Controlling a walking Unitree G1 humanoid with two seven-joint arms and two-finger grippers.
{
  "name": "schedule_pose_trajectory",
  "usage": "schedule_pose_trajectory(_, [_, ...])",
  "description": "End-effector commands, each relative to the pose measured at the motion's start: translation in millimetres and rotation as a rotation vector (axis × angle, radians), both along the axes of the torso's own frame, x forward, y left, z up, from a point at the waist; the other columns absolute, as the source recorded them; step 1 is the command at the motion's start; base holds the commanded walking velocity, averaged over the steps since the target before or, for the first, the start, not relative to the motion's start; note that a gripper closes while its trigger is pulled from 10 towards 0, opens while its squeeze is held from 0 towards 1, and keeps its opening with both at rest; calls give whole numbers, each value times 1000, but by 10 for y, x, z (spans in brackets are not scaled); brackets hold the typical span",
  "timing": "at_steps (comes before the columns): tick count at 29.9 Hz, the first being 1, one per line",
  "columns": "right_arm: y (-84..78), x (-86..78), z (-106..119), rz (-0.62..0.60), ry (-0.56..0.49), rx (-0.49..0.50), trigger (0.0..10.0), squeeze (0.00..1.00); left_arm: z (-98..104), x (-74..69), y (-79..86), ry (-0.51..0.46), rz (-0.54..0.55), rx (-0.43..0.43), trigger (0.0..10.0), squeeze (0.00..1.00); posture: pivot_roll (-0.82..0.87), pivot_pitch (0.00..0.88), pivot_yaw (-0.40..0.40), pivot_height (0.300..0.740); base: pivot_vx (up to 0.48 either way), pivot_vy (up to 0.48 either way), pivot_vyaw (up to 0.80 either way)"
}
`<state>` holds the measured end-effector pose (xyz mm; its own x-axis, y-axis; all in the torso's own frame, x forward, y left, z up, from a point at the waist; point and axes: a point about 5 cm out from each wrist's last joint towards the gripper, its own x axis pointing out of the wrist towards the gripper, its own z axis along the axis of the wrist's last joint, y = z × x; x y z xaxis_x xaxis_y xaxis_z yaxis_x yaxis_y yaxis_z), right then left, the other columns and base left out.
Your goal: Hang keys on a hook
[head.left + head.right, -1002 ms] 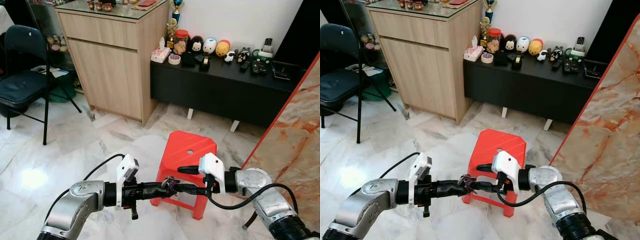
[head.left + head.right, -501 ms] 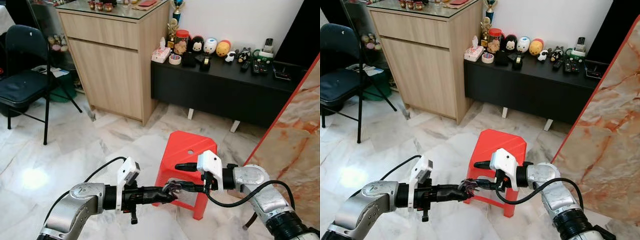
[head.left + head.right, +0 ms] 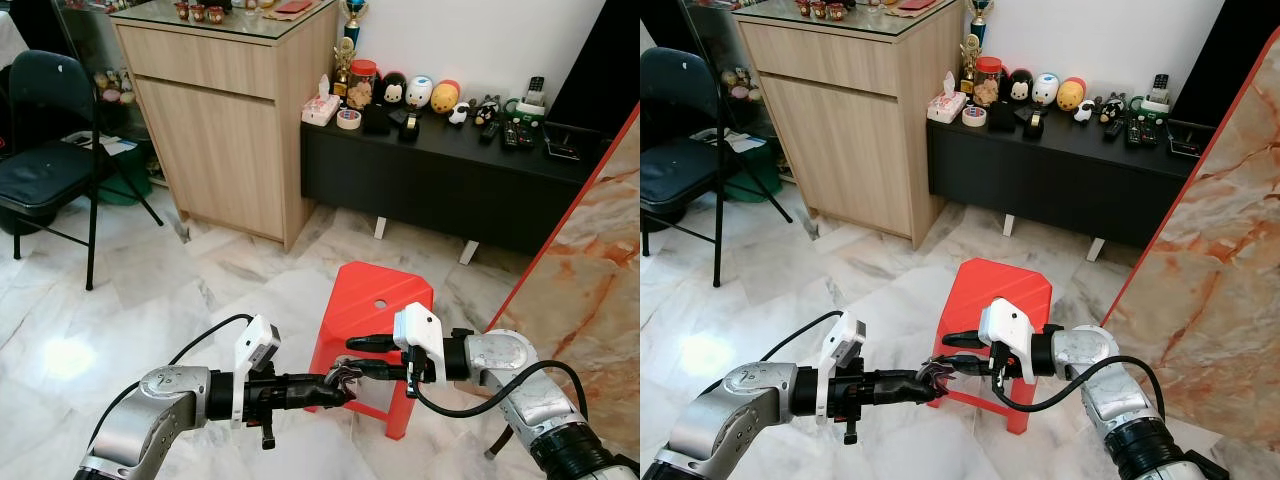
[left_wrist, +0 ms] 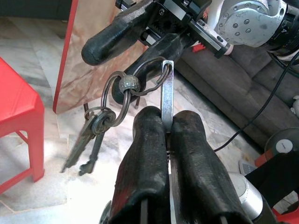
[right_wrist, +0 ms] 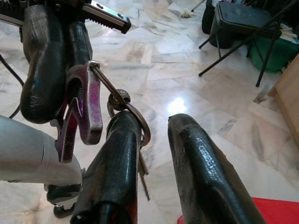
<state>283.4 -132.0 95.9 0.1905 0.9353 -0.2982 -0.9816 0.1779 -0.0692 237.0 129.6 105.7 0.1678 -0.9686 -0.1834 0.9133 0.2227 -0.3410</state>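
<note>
Left wrist view: left pincer clamps the keys above the red stool so the spread right pincer threads their ring.

We see bright, even indoor light; head views sharp. Glare patch on the marble floor at left. Wrist views: near tool fingers soft, bkgd slightly blurred.

We see our left gripper and right gripper meeting tip to tip just in front of a red stool, a small bunch of keys between them. Farther off stand a wooden cabinet and a black bench.
</note>
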Motion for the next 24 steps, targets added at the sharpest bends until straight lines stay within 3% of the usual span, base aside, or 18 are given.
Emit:
schedule_pose_trajectory(1, [-4,14,41,5,-9,18,0,0,40,-23,-28,-8,-22,-9,10000,0,69,45,-71,740,0,0,0])
schedule_pose_trajectory(24, [1,-39,19,45,39,30,0,0,37,-29,-43,-6,-26,-14,10000,0,69,49,-70,740,0,0,0])
